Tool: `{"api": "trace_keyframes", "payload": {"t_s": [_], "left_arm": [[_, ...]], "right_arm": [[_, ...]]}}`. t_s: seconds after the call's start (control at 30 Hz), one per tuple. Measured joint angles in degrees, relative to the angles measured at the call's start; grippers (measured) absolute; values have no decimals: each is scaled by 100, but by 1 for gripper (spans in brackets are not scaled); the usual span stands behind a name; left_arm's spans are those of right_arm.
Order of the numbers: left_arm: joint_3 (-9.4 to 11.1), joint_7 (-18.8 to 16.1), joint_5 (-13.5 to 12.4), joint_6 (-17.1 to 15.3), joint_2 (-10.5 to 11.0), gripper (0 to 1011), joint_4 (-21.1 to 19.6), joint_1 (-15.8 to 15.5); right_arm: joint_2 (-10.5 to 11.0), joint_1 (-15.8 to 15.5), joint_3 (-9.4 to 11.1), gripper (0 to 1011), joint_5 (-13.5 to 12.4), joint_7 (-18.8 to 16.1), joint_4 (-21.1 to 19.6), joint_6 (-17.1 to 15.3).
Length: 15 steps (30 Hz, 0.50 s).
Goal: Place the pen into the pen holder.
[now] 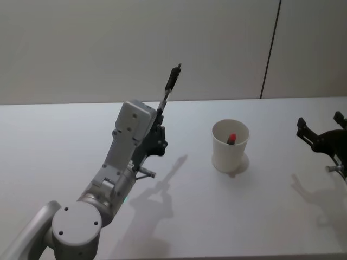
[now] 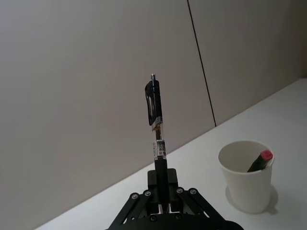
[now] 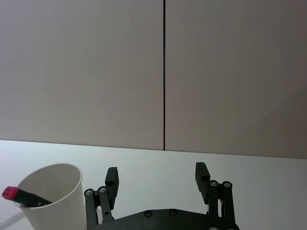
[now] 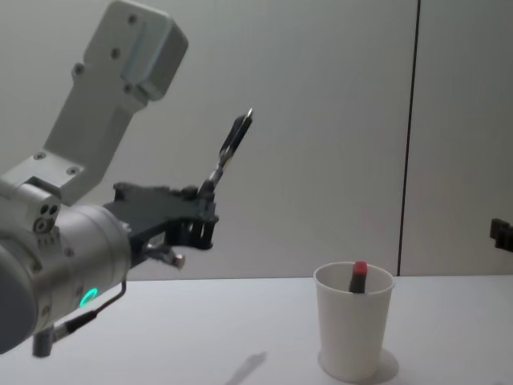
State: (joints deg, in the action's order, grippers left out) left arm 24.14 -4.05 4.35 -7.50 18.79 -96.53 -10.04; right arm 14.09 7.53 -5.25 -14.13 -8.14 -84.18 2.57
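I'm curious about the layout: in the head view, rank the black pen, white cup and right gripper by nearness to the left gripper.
1. The pen, held in the left gripper itself.
2. The white cup, to its right, mid-table.
3. The right gripper, at the far right edge.

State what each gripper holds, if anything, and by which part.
The left gripper holds the pen by its tip end, clip end up. The right gripper is open and holds nothing.

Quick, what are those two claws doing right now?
Left gripper: shut on the black pen, raised off the tabletop.
Right gripper: open, holding nothing.
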Motion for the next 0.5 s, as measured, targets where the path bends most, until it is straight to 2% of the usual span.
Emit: {"api": "trace_keyframes", "payload": {"t_s": [0.07, 0.13, 0.23, 0.3, 0.4, 0.5], "left_arm": [[-10, 120, -54, 381, -21, 124, 101, -47], [-15, 169, -69, 518, -35, 124, 157, -74], [-26, 341, -111, 969, -75, 124, 314, -150], [-32, 417, -119, 1127, -97, 124, 393, -191], [-44, 677, -136, 1656, -166, 124, 630, -319], [-48, 809, -137, 1894, -213, 124, 778, -401]], "right_arm": [[0, 0, 0, 1002, 0, 0, 0, 0], [0, 0, 0, 1002, 0, 0, 0, 0], [0, 0, 0, 1002, 0, 0, 0, 0], [0, 0, 0, 1002, 0, 0, 0, 0], [0, 0, 0, 1002, 0, 0, 0, 0], [0, 0, 0, 1001, 0, 0, 0, 0]]}}
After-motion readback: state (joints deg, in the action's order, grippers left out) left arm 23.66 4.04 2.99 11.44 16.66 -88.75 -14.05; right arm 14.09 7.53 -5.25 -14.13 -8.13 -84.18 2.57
